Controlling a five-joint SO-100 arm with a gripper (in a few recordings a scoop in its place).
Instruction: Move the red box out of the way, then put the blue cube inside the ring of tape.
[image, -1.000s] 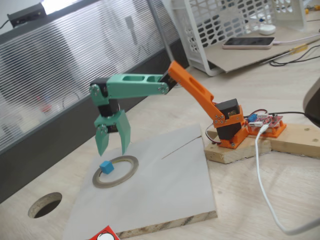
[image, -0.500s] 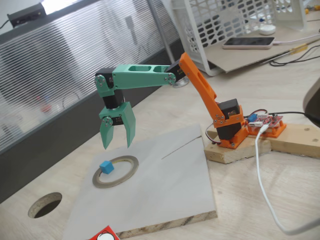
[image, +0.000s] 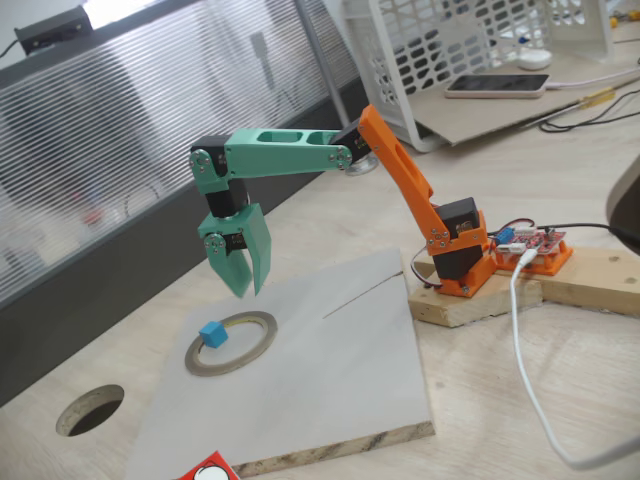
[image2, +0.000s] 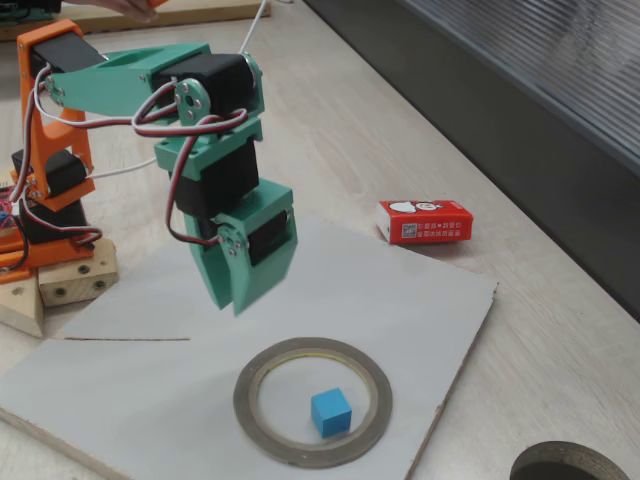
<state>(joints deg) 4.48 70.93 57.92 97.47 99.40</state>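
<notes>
The blue cube (image: 211, 333) (image2: 331, 411) lies inside the hollow of the ring of tape (image: 271, 339) (image2: 313, 458), which lies flat on a grey board. My green gripper (image: 243, 287) (image2: 236, 301) hangs above the board, just behind the ring, and it is nearly shut with nothing between its fingers. The red box (image2: 425, 221) lies on the wooden desk just off the board's far edge, well apart from the ring. A corner of the red box (image: 207, 468) pokes in at the bottom edge of a fixed view.
The grey board (image: 340, 370) (image2: 420, 300) lies on a wooden desk. A dark round desk hole (image: 90, 409) (image2: 570, 465) sits beside the board. My orange base (image: 462, 262) stands on a wooden block with a white cable (image: 530, 380) trailing off it. A white basket (image: 470, 60) stands behind.
The gripper has drawn back a little, and its open fingers have nearly come together. Cube and ring have not moved.
</notes>
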